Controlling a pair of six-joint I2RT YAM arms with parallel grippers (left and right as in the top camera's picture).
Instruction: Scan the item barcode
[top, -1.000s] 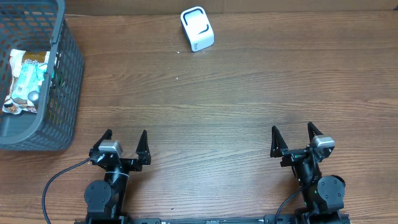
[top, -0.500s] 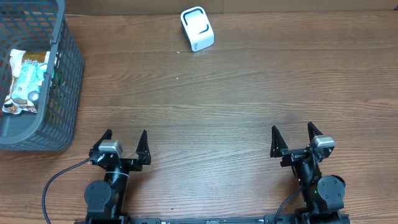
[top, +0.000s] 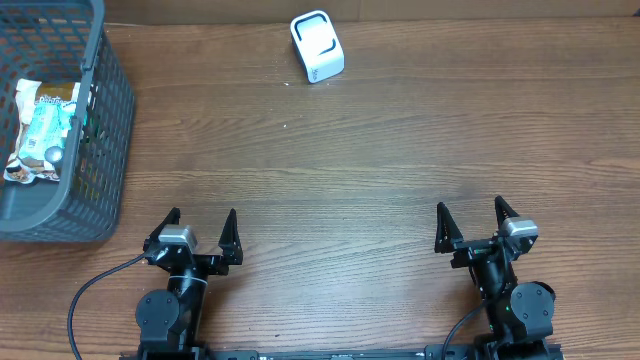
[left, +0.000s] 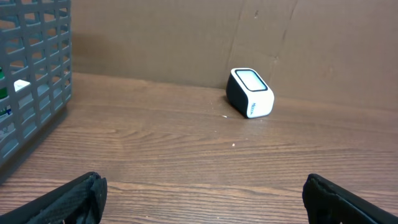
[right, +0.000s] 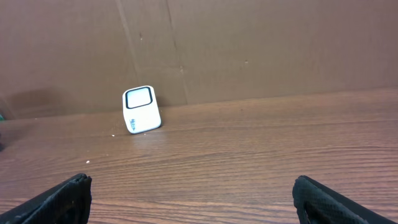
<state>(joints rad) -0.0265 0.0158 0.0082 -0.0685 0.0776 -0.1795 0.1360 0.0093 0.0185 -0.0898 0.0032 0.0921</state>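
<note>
Left gripper (top: 203, 216) and right gripper (top: 470, 206) sit near, jaws apart, empty; scanner (top: 317, 47) far; packet (top: 40, 130), perhaps snacks, in left basket (top: 114, 105).

The table (top: 400, 150) is mid-brown wood, streaked with darker grain. The basket (top: 112, 100) is dark grey plastic, its walls an open grid of small squares. The snack packet (top: 40, 130) inside it is white and pale teal with a brown band at one end (the print is too small to read). The barcode scanner (top: 317, 46) has a white shell around a black panel. The left gripper (top: 203, 215) and right gripper (top: 470, 206) are black, each with a light grey block. The cardboard backdrop (left: 155, 37) is plain brown.
</note>
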